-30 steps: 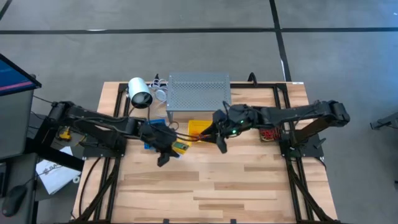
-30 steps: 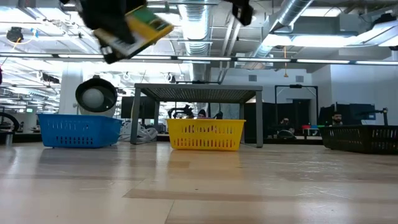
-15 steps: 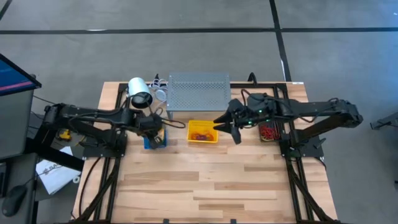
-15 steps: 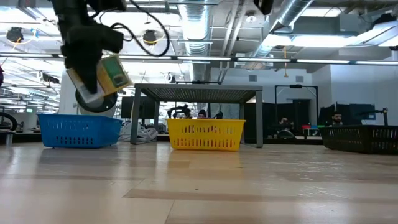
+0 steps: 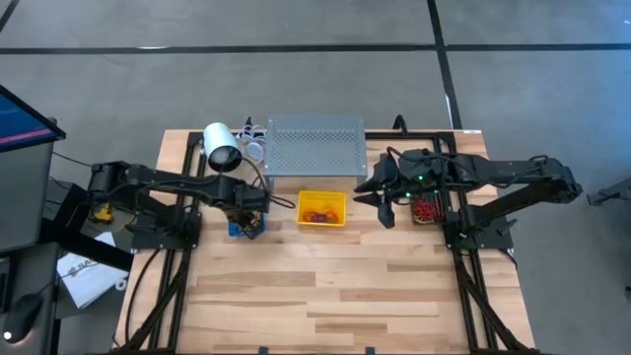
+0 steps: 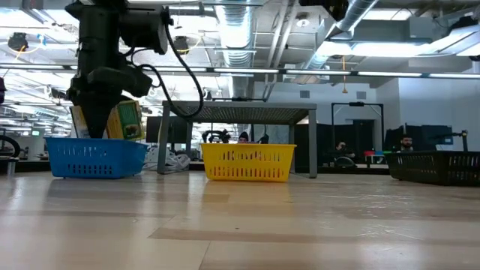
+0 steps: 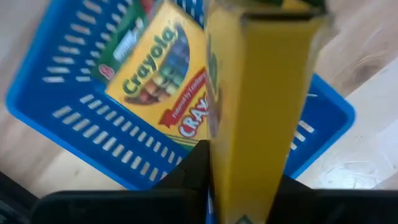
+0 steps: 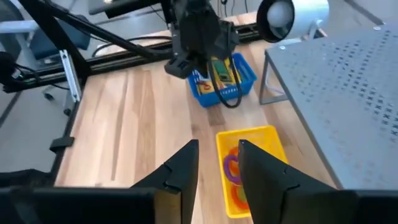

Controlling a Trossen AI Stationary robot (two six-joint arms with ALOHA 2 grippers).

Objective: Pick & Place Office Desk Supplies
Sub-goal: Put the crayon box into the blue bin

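The left gripper (image 5: pixel 250 219) hangs over the blue bin (image 5: pixel 237 226), which stands toward the desk's (image 5: pixel 345 286) left edge, in front of the shelf's left corner. Its fingers are clamped on a yellow crayon box (image 7: pixel 255 118), held on edge with its lower end at the bin's mouth. A second crayon box (image 7: pixel 163 87) lies flat inside that bin. From desk level the held box shows just above the blue rim, tilted slightly beside the dark fingers (image 6: pixel 90 120). The right gripper (image 5: pixel 380 202) hovers between the yellow bin (image 5: pixel 321 223) and the black bin (image 5: pixel 426 210), near the front right corner of the grey perforated shelf (image 5: pixel 315 146); its fingers (image 8: pixel 186 168) stand apart with nothing between them. Rubber bands (image 8: pixel 231 169), orange and purple, lie in the yellow bin at the desk's middle, and red bands (image 5: pixel 424 210) fill the black bin toward the right edge.
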